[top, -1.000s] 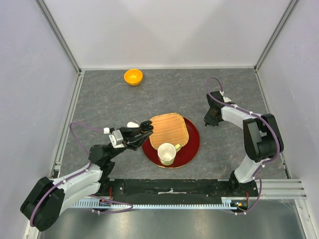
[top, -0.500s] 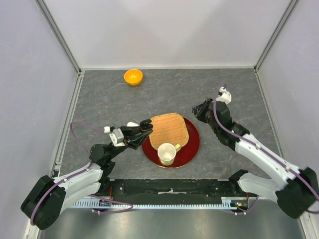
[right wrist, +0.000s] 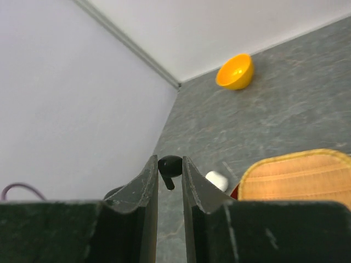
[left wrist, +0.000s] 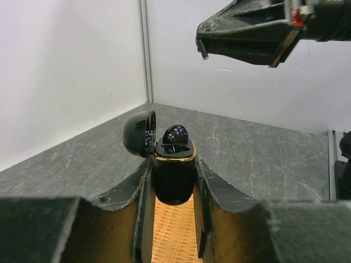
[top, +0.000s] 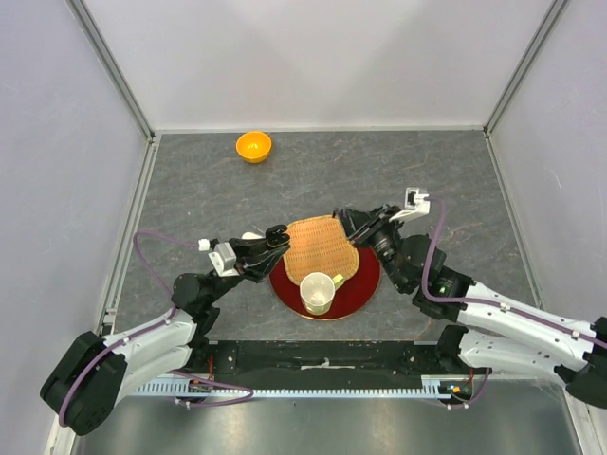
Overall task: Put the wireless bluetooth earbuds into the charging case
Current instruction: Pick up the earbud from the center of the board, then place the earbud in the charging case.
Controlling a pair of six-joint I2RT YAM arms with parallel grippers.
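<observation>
One black earbud (right wrist: 170, 165) is pinched in the right gripper (right wrist: 169, 161), swung in from the right edge of the tabletop (top: 446, 171), and the open charging case (left wrist: 173, 183), its bottom hidden, is clamped by the left gripper (left wrist: 173, 164).

We see a round red plate (top: 368, 281) near the middle of the grey, stone-patterned bench (top: 455, 180). A woven straw mat (top: 321, 246) lies on it, covering most of its far half. A cream cup (top: 317, 294) stands upright at the mat's near edge (handle toward the right). Well apart, by the back wall, sits a small orange bowl (top: 253, 146).
</observation>
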